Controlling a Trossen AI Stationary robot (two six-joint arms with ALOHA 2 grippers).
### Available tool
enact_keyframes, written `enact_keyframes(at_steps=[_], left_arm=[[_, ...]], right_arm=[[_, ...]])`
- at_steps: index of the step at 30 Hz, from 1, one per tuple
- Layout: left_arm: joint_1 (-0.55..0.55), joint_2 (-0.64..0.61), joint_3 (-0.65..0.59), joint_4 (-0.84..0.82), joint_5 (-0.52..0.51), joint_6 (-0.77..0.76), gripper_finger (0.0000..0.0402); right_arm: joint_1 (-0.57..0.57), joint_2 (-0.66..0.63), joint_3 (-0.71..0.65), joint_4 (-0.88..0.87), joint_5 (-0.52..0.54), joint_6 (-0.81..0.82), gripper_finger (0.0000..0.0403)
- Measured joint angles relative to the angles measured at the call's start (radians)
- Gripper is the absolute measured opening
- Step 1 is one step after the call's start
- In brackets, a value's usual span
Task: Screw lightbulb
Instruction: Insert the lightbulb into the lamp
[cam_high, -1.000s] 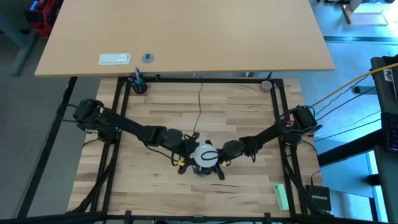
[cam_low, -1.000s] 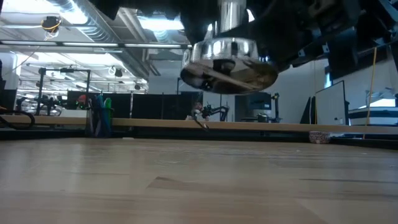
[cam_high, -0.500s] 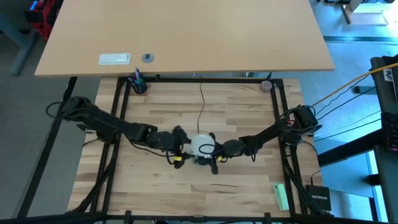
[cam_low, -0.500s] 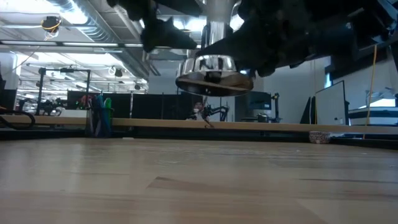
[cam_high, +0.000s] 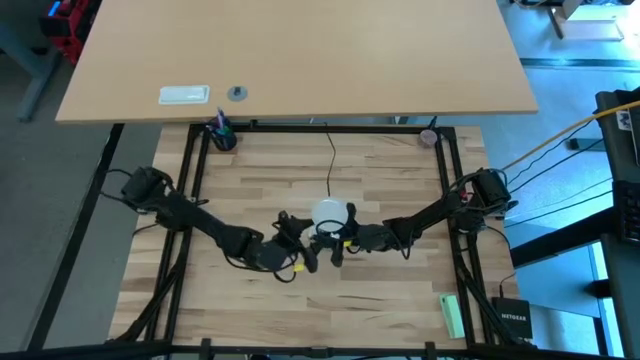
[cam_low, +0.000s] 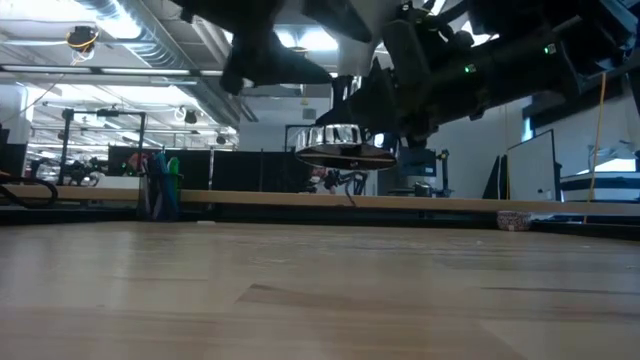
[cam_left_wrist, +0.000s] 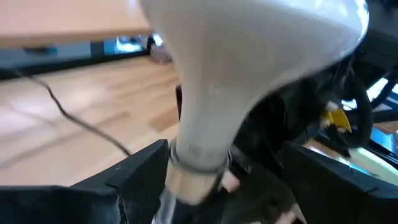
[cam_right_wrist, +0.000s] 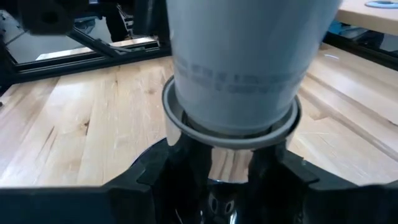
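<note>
Left tool (cam_high: 300, 252), released wide, is placed beside the frosted white dome-shaped lightbulb (cam_high: 330, 213) at frame centre; right tool (cam_high: 338, 243) is clamped on the round silver metal socket (cam_low: 347, 148), kept steady above the desk (cam_high: 400, 170) for re-gripping.

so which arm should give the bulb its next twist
Left. The left gripper is open beside the bulb, free to regrip, while the right gripper holds the socket off the table.
</note>
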Motion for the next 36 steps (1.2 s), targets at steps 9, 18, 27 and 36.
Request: enact_keyframes(at_steps=[9,18,27,36], left_arm=[[0.089,0.010,0.001,0.024,0.071,-0.028,0.0299],[0.123,0.014,0.001,0.044,0.146,0.111,0.0178],[0.128,-0.044,-0.003,-0.014,0.523,0.333,0.0132],[0.180,-0.052,0.006,0.064,1.124,0.514,0.0132]], right_arm=[[0.001,0.000,-0.001,-0.002,0.000,0.002,0.0176],[0.000,0.001,-0.001,-0.021,0.002,0.002,0.0176],[0.008,0.001,-0.008,0.048,-0.262,-0.114,0.0176],[0.040,0.005,0.001,0.186,-0.551,-0.258,0.0176]])
